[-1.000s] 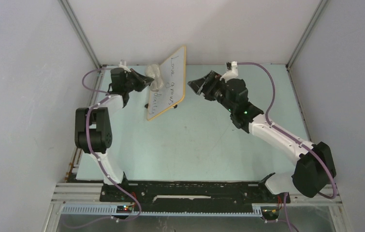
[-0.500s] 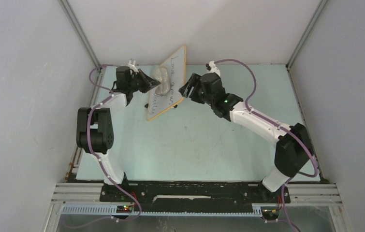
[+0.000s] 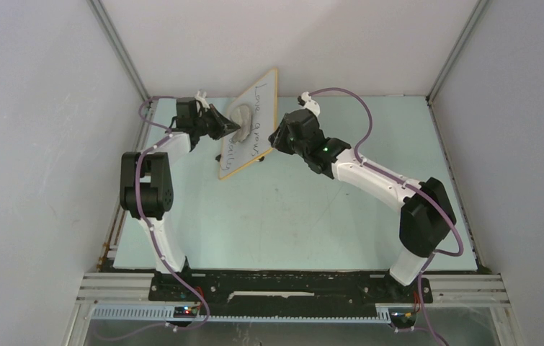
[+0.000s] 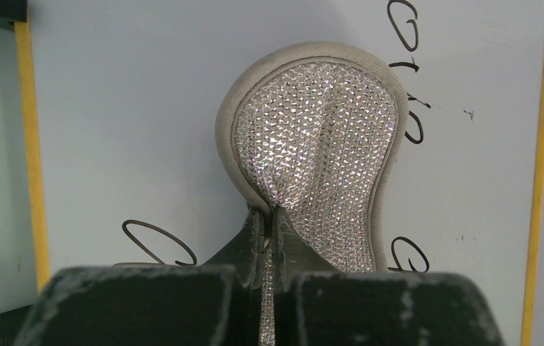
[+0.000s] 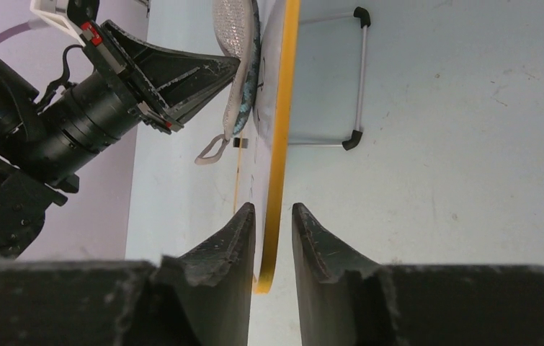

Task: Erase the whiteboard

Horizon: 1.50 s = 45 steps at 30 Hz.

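The whiteboard (image 3: 252, 142) stands tilted at the back left of the table, with dark handwriting on its face and a tan-orange frame. My left gripper (image 3: 227, 124) is shut on the grey oval cloth pad (image 3: 242, 117) and holds it flat against the board's face. In the left wrist view the pad (image 4: 319, 137) covers the middle of the board (image 4: 132, 108), pinched in my left gripper (image 4: 270, 216). My right gripper (image 3: 275, 137) is at the board's right edge. In the right wrist view its jaws (image 5: 274, 213) stand slightly apart on either side of the orange frame edge (image 5: 279, 144), with small gaps.
The board's wire stand (image 5: 361, 79) with black feet props it from behind on the pale green table (image 3: 305, 209). White enclosure walls and metal corner posts (image 3: 121, 50) close in the back and sides. The left arm (image 5: 74, 122) is just across the board.
My right arm has swung left, bringing its gripper from beside the board to straddle the board's right edge. My left gripper has shifted the pad slightly right across the board's face.
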Motion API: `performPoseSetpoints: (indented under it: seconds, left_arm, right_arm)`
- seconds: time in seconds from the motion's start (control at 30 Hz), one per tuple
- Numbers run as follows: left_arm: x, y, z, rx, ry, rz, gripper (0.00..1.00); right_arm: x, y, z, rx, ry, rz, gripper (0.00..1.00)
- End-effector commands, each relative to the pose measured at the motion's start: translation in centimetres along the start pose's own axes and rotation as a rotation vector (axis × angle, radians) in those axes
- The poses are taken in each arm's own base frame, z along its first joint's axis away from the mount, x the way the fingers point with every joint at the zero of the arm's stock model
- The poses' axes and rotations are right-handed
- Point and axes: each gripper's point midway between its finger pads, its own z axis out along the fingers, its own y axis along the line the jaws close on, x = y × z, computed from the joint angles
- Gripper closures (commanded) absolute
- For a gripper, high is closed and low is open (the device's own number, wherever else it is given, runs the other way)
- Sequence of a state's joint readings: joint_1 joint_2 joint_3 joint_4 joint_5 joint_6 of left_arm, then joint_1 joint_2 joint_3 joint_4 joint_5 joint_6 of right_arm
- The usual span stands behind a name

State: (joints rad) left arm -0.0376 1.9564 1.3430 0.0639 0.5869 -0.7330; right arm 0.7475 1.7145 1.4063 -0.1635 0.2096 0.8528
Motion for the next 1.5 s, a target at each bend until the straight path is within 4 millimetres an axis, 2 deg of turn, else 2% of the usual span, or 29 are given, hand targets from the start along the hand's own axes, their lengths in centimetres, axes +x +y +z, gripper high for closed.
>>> performPoseSetpoints:
  seconds: [0.0,0.1,0.3,0.37,0.43,0.47,0.7,0.83,1.0,1.23,1.33,1.47]
  left_arm:
    - [-1.2,-0.7,0.2,-0.005,-0.028,0.022,1.00]
    - [-1.1,-0.9,0.4,-0.013,-0.031,0.023,1.00]
    - [-0.7,-1.3,0.6,-0.036,-0.028,0.036,1.00]
    - [-0.5,-1.3,0.6,-0.039,-0.024,0.036,1.00]
    - [0.1,-1.2,0.6,-0.052,-0.004,0.026,1.00]
    - [0.3,-1.4,0.6,-0.050,-0.001,0.028,1.00]
    - [1.8,-5.7,0.8,0.029,0.020,0.083,1.00]
    - [2.2,-9.6,0.0,0.130,-0.010,0.137,1.00]
    - [3.1,-11.8,-0.8,0.178,-0.016,0.164,1.00]
    - [2.7,-6.6,0.7,0.042,-0.003,0.118,1.00]
    - [2.3,-3.4,1.2,-0.034,0.000,0.092,1.00]
    - [1.8,0.5,0.9,-0.140,0.001,0.080,1.00]
  right_arm:
    - [-1.7,1.2,0.4,0.014,-0.055,-0.009,0.74]
    - [-1.8,1.4,0.3,0.017,-0.055,-0.012,0.80]
    - [-1.7,2.5,0.3,0.045,-0.058,-0.036,0.83]
    - [-1.6,2.9,0.4,0.050,-0.055,-0.045,0.88]
    - [-1.5,3.3,0.4,0.040,-0.059,-0.049,0.99]
    - [-1.4,3.5,0.5,0.034,-0.059,-0.056,1.00]
    - [-1.2,3.8,0.4,0.002,-0.046,-0.042,1.00]
    - [-1.0,3.9,0.3,-0.019,-0.044,-0.035,1.00]
    - [-1.1,4.0,0.3,-0.031,-0.044,-0.034,1.00]
    - [-1.2,4.0,0.1,-0.041,-0.054,-0.026,1.00]
    - [-1.1,3.7,0.3,-0.036,-0.049,-0.020,1.00]
    - [-0.9,3.6,0.5,-0.037,-0.047,-0.013,1.00]
